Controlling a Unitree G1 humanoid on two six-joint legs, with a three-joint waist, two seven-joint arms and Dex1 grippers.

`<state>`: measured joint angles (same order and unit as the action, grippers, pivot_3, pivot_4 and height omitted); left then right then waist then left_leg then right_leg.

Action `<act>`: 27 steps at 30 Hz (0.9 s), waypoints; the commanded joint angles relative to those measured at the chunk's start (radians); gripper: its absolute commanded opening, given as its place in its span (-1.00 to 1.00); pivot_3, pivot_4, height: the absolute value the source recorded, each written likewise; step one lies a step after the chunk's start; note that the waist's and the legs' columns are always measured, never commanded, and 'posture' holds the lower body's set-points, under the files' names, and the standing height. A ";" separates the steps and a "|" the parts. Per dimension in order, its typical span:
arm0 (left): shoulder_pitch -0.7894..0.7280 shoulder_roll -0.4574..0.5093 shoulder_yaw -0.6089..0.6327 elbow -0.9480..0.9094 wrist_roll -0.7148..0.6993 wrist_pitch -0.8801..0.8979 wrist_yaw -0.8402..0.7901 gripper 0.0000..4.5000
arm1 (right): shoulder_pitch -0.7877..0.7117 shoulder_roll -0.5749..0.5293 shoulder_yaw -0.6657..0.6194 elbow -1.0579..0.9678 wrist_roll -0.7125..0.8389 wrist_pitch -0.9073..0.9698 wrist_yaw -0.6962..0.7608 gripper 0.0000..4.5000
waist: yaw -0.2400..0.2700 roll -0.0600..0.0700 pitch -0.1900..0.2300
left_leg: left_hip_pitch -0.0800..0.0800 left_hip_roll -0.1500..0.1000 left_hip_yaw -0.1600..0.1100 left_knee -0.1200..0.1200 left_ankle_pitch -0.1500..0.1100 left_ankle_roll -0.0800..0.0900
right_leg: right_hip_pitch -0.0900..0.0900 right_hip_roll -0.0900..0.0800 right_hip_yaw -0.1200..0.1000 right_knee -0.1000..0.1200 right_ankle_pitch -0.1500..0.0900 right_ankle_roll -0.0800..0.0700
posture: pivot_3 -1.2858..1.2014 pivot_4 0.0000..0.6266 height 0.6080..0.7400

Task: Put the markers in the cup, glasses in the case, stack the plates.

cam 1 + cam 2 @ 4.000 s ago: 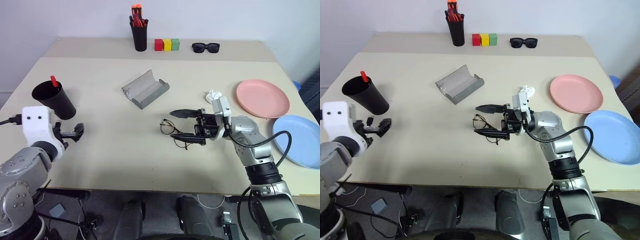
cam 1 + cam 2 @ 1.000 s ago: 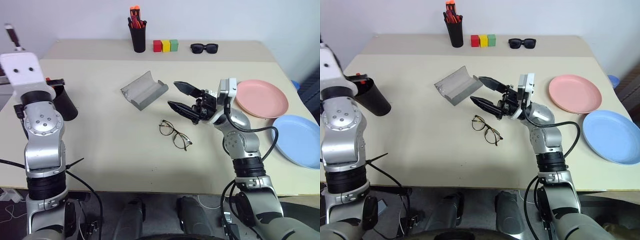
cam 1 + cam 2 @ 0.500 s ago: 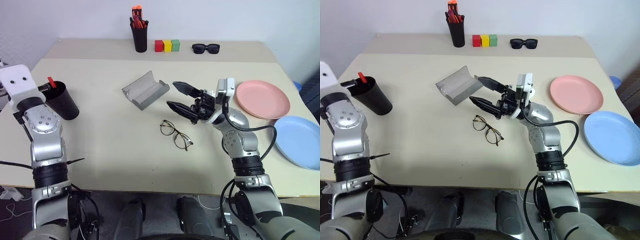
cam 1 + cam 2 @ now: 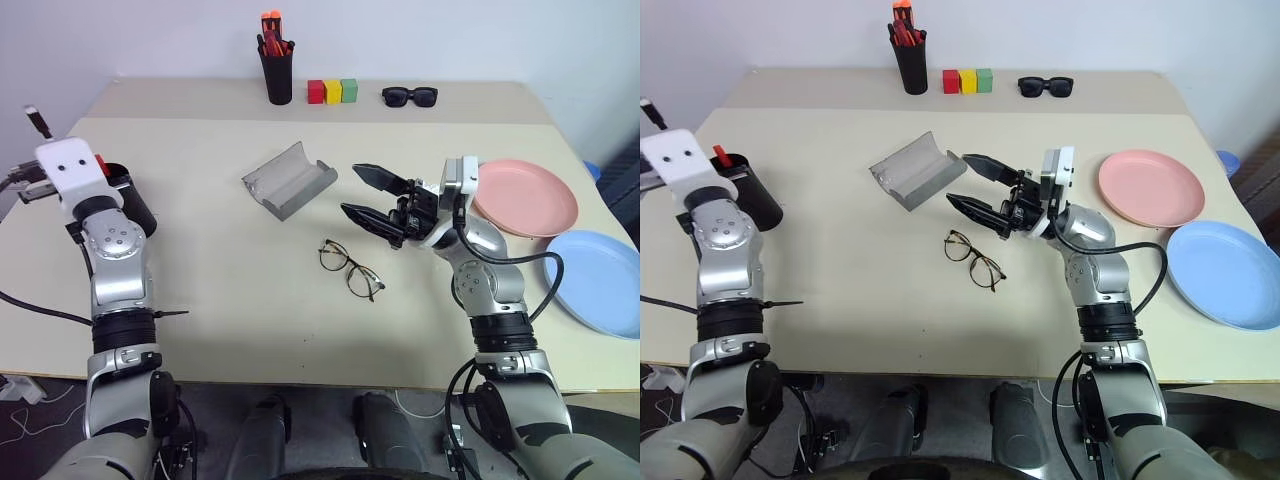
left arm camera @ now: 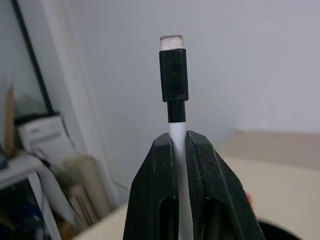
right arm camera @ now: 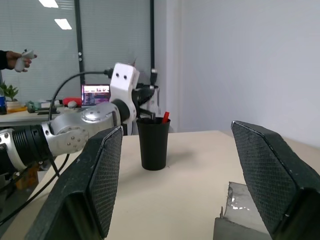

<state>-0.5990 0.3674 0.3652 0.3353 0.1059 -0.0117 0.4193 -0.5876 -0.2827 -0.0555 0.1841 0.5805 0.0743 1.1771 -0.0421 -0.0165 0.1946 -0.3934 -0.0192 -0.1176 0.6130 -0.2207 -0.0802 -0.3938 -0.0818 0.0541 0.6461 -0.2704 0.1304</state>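
L gripper (image 5: 180, 150) clamped on white marker (image 5: 177, 131), black cap up; its wrist sits at frame left, w/ black cup (image 4: 758, 198) just behind, red marker (image 4: 722, 157) inside. R gripper (image 4: 366, 194) at centre, jaws wide, empty. Glasses (image 4: 350, 268) just below it on table (image 4: 230, 290); open grey case (image 4: 290, 178) upper-left of it. Pink plate (image 4: 525, 196), blue plate (image 4: 600, 281) at right, apart.

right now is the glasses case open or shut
Open. The grey case lies on the table with its lid swung back and the silvery lining showing; nothing is inside, and the glasses lie apart from it on the tabletop.
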 commanded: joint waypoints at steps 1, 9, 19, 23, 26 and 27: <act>-0.020 -0.008 -0.014 -0.012 -0.016 -0.015 -0.016 -0.99 | 0.002 -0.003 -0.011 -0.036 0.004 -0.013 -0.007 0.57 | 0.000 0.000 0.000 | 0.000 0.000 0.000 0.000 0.000 0.000 | 0.000 0.000 0.000 0.000 0.000 0.000 | 0.03 -0.52 1.00; -0.009 -0.025 -0.031 -0.017 -0.018 -0.015 -0.035 -0.99 | 0.006 -0.009 -0.006 -0.066 0.000 0.008 -0.032 0.57 | 0.000 0.000 0.000 | 0.000 0.000 0.000 0.000 0.000 0.000 | 0.000 0.000 0.000 0.000 0.000 0.000 | 0.03 -0.52 1.00; 0.004 -0.029 -0.036 -0.027 -0.018 -0.015 -0.044 -0.99 | 0.002 -0.011 -0.011 -0.046 0.003 0.001 -0.023 0.57 | 0.000 0.000 0.000 | 0.000 0.000 0.000 0.000 0.000 0.000 | 0.000 0.000 0.000 0.000 0.000 0.000 | 0.03 -0.52 1.00; 0.011 -0.031 -0.035 -0.031 -0.018 -0.014 -0.042 -0.99 | 0.012 -0.012 -0.014 -0.036 0.005 -0.010 -0.007 0.57 | 0.000 0.000 0.000 | 0.000 0.000 0.000 0.000 0.000 0.000 | 0.000 0.000 0.000 0.000 0.000 0.000 | 0.03 -0.52 1.00; 0.015 -0.032 -0.035 -0.036 -0.018 -0.012 -0.039 -0.99 | 0.016 -0.014 -0.016 -0.032 0.005 -0.013 0.003 0.57 | 0.000 0.000 0.000 | 0.000 0.000 0.000 0.000 0.000 0.000 | 0.000 0.000 0.000 0.000 0.000 0.000 | 0.03 -0.52 1.00; 0.019 -0.032 -0.036 -0.039 -0.014 -0.012 -0.037 -0.83 | 0.019 -0.015 -0.017 -0.029 0.005 -0.016 0.008 0.57 | 0.000 0.000 0.000 | 0.000 0.000 0.000 0.000 0.000 0.000 | 0.000 0.000 0.000 0.000 0.000 0.000 | 0.03 -0.52 1.00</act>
<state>-0.5815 0.3291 0.3297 0.3392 0.0866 -0.0113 0.3751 -0.5657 -0.2921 -0.0551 0.1645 0.5724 0.0802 1.1739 -0.0418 -0.0165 0.1946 -0.3934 -0.0192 -0.1177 0.6130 -0.2207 -0.0802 -0.3938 -0.0817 0.0541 0.6461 -0.2704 0.1305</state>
